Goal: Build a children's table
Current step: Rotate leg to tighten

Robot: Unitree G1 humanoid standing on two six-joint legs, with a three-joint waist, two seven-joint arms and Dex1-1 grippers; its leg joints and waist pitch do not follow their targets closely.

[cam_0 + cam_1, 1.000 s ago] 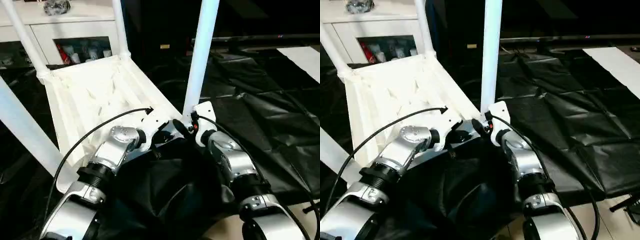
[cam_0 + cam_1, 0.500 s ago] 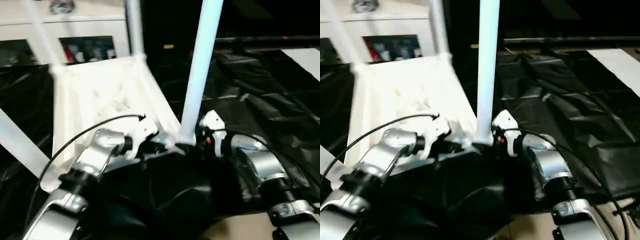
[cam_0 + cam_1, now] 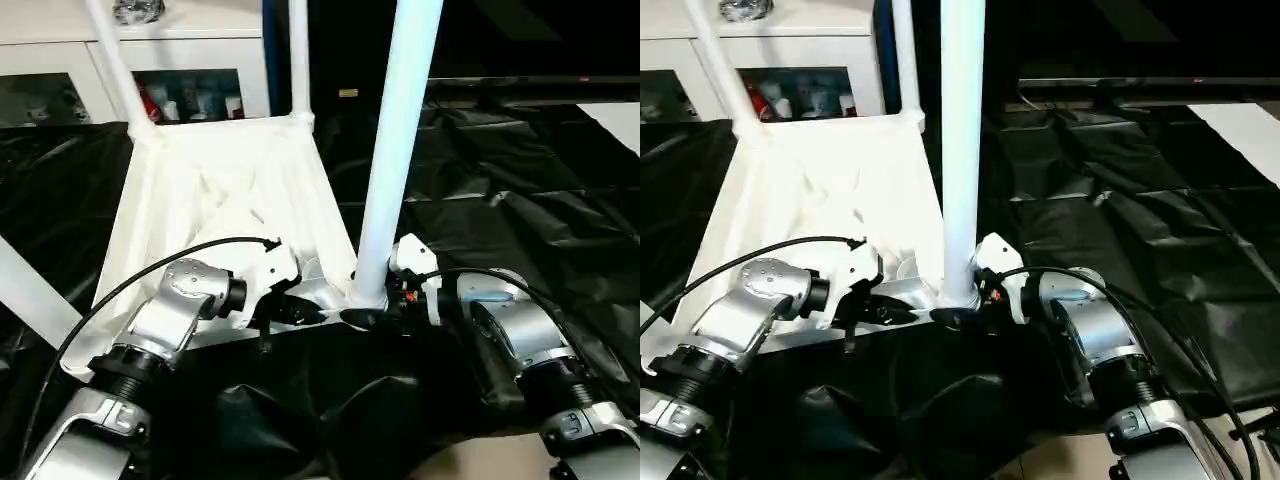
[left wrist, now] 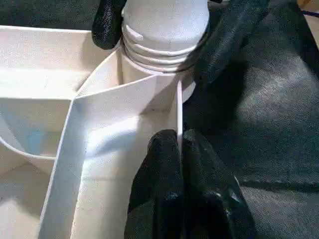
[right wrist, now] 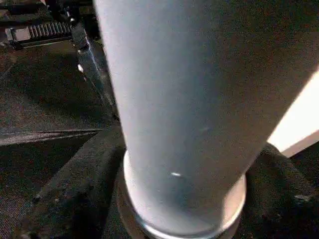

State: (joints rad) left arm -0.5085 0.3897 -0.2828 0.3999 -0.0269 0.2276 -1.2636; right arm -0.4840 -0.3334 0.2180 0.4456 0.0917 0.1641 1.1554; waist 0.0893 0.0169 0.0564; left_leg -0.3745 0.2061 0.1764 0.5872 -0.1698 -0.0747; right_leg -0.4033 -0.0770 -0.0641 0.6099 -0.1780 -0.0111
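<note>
A robot works on the last corner of a children's table: the white tabletop (image 3: 215,215) lies upside down on black sheeting (image 3: 520,215), ribbed underside up, with legs standing in its far corners and another leg (image 3: 30,290) slanting across the near left. The near-right leg (image 3: 395,150) stands upright in its corner socket (image 4: 149,67), and thread rings still show above the socket's rim in the left wrist view, so it appears not yet fully screwed home. The left gripper (image 4: 179,149) has its fingers pinched tight on the thin rim wall of the tabletop just beside that socket, steadying the top. The right gripper (image 3: 385,305) reaches in from the other side, its fingers (image 5: 75,169) set wide around the base of the leg; whether they press it firmly cannot be told. Both silver forearms angle inward and meet at the corner, wrists turned so the grippers face each other across the leg. The next move likely calls for the right gripper to clamp and twist the leg further down while the left keeps the top from turning. A white cabinet (image 3: 180,60) stands behind.
</note>
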